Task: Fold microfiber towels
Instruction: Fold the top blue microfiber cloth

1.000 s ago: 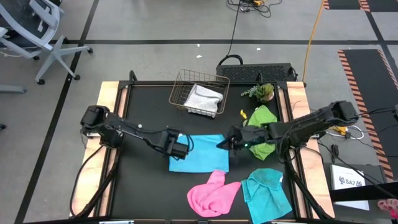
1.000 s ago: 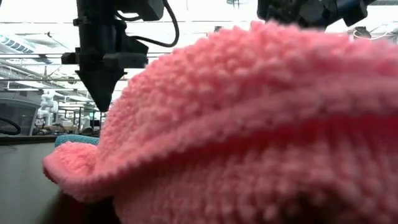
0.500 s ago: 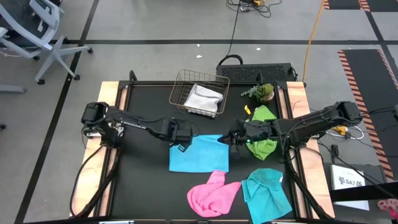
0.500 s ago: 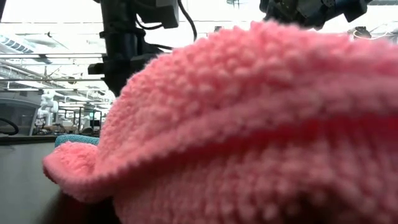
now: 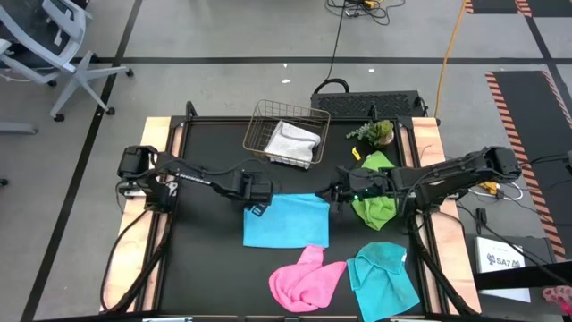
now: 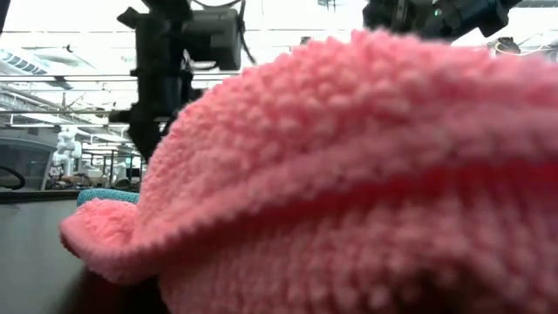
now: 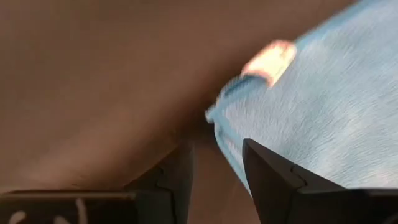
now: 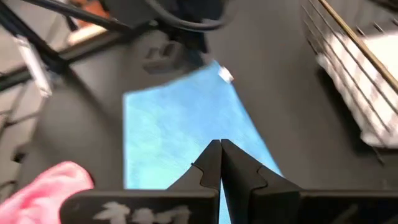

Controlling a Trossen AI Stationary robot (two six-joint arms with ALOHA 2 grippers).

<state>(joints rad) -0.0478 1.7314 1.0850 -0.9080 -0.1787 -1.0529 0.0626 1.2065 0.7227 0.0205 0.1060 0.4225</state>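
A cyan-blue towel [image 5: 286, 220] lies spread flat at the table's middle. My left gripper [image 5: 258, 208] points down over its far left corner [image 7: 217, 115], which bears a small tag [image 7: 268, 59]. It is open [image 7: 214, 171], one finger over the table and one over the cloth; I cannot tell whether it touches. My right gripper [image 5: 336, 191] hovers shut [image 8: 219, 152] beside the towel's far right corner, nothing between its fingers. A pink towel [image 5: 307, 277] and a second cyan towel [image 5: 382, 277] lie crumpled near the front, and a lime green one [image 5: 376, 199] lies at the right.
A copper wire basket [image 5: 268, 121] at the back holds a white-grey towel [image 5: 293, 141]. A small plant [image 5: 375, 132] stands at the back right. The pink towel [image 6: 349, 174] fills most of the low view and hides the left gripper's fingertips there.
My left gripper has gone from the blue towel's left edge toward the table's far edge and down, to the towel's far left corner. My right gripper has drawn slightly away from the towel's far right corner, toward the table's right and far edges. The towel lies as before.
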